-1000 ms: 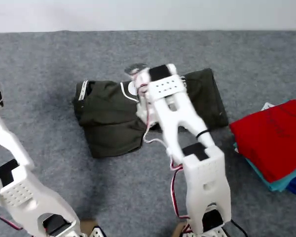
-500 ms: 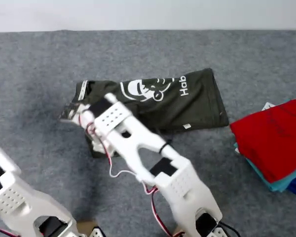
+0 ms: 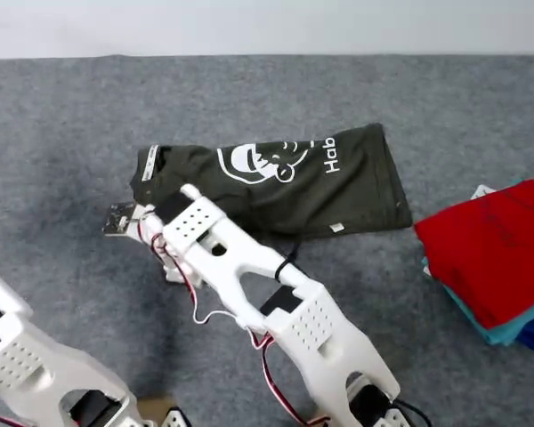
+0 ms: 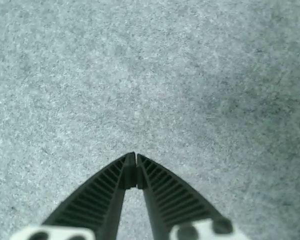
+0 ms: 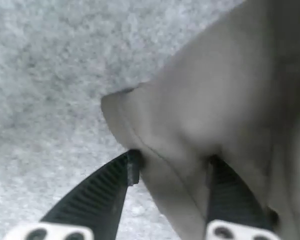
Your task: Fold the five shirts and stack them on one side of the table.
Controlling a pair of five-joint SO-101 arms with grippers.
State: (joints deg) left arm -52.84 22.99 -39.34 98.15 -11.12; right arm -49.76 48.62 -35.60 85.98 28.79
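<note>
Dark green shirt (image 3: 356,178) lies mid-table. Its long axis runs left to right, with the right end tipped slightly far and the white print facing up. It is already folded into a long band and is lumpy at its left end.

Your right gripper (image 5: 174,162) is at that left end, on the near side. Its jaws are parted, and the black ribbed fingers (image 5: 107,190) sit astride a hemmed flap of cloth that lies between them unpinched. By my reading, nothing is gripped yet. The cloth runs off to the right of the gripper, so folding across the short way means carrying this end rightward along the band.

Left gripper (image 4: 136,165) is closed tight on nothing, over bare grey mat (image 3: 427,98) and well apart from the shirt. The right arm is plainly the nearer one.

Stack (image 3: 489,249) sits at the right edge, red on top with teal and blue under it, roughly squared.

The shirt fabric looks like soft, matte, limp jersey. Expect it to drape and drag on the napped, felt-like mat.
</note>
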